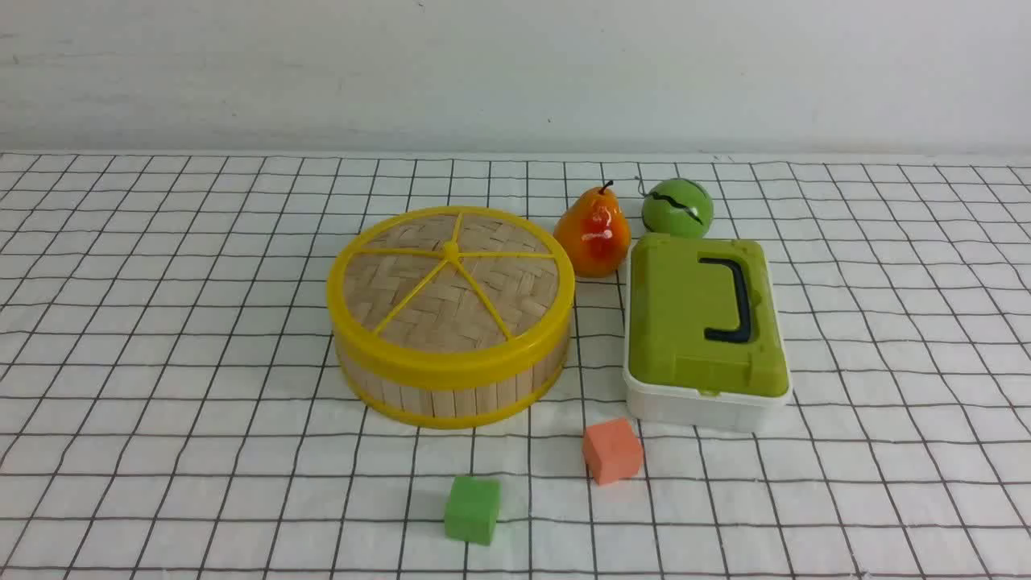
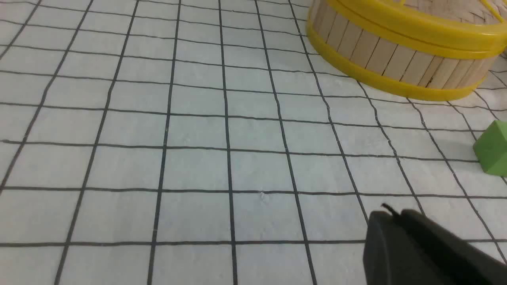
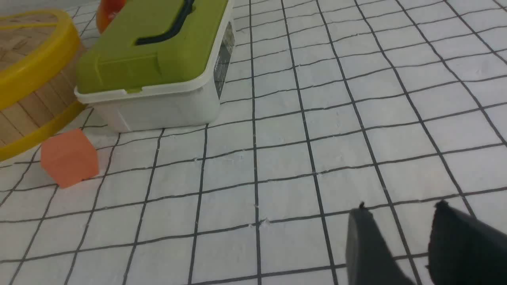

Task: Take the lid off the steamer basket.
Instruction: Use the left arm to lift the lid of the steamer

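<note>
Left of frame centre, the lid (image 1: 451,278) is being borne by the steamer basket (image 1: 451,395), well apart from the clenched left gripper (image 2: 390,215) and released right gripper (image 3: 401,206).

The lid (image 1: 483,310) hides steamer basket (image 1: 451,397) interior; green cube (image 2: 493,148) cropped.

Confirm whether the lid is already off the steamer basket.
No: in the front view the lid sits flush on top of the steamer basket.
</note>
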{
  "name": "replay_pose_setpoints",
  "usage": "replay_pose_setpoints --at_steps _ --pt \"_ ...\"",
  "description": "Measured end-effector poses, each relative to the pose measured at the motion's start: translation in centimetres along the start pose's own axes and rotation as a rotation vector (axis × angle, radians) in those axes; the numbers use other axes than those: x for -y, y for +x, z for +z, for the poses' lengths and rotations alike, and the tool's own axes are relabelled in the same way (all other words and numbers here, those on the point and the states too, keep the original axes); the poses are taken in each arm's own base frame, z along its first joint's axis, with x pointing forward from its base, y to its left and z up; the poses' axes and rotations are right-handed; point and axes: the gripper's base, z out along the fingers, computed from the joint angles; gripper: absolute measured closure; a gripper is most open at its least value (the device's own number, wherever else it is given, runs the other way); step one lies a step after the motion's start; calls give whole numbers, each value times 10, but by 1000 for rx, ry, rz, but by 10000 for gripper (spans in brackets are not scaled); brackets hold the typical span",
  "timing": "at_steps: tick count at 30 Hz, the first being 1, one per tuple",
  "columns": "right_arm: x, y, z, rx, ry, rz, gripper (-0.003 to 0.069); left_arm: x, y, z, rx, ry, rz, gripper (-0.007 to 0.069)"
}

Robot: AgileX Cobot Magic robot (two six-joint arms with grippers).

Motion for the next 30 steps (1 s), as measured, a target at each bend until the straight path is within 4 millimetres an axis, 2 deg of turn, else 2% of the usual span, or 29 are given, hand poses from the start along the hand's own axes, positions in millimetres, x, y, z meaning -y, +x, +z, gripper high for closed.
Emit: replay_pose_setpoints --at_steps 30 --pt "0 0 0 0 0 0 419 0 0 0 0 -2 4 571"
